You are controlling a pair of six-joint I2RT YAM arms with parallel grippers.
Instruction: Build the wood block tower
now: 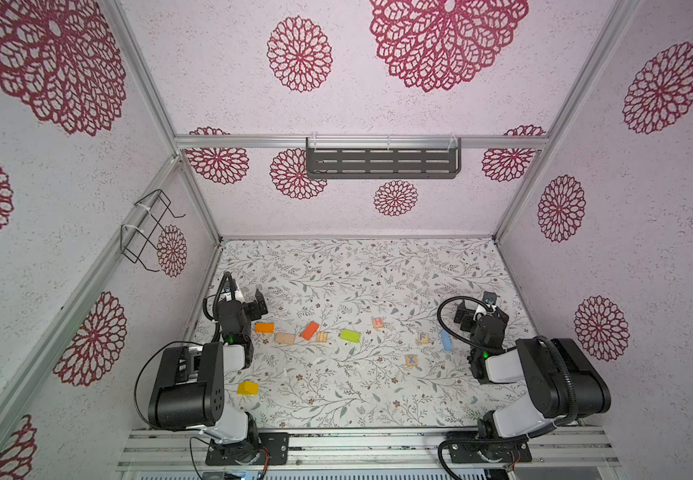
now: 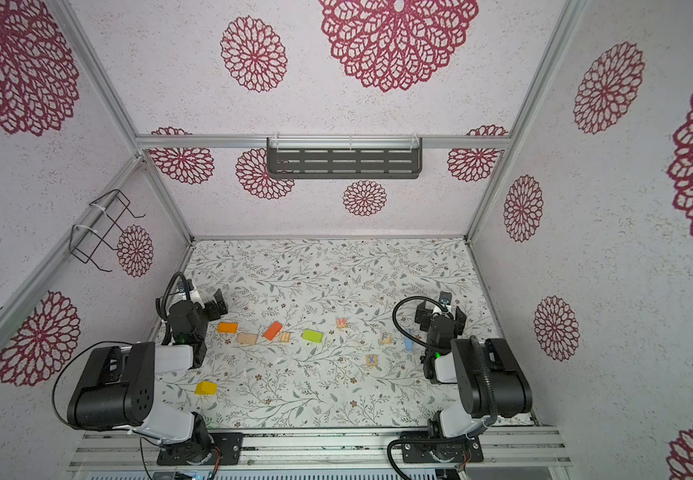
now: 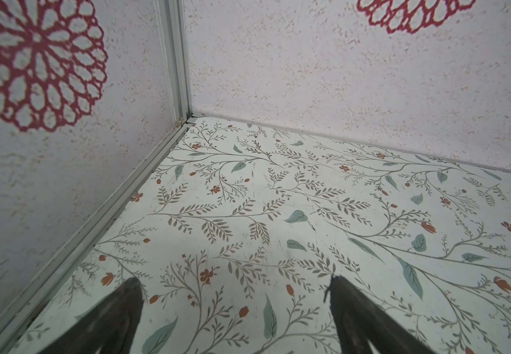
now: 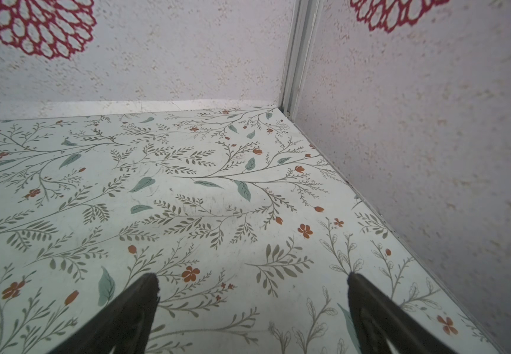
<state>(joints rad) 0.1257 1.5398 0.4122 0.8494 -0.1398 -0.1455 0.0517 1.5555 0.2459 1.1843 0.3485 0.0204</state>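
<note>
- Top views: blocks (image 1: 350, 335) lie scattered in a loose row across the desk (image 1: 336, 270); yellow block (image 1: 247, 387) apart, beside the left arm (image 1: 186, 386).
- Left wrist: left fingers (image 3: 116, 312) spread wide, holding nothing.
- Right wrist: right fingers (image 4: 131, 306) spread wide, holding nothing.

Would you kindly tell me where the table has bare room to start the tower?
Bare: the far half of the table, between the blocks and the back wall; also the near strip from the yellow block to the right arm. Crowded: the middle row, orange bar through blue bar.
</note>
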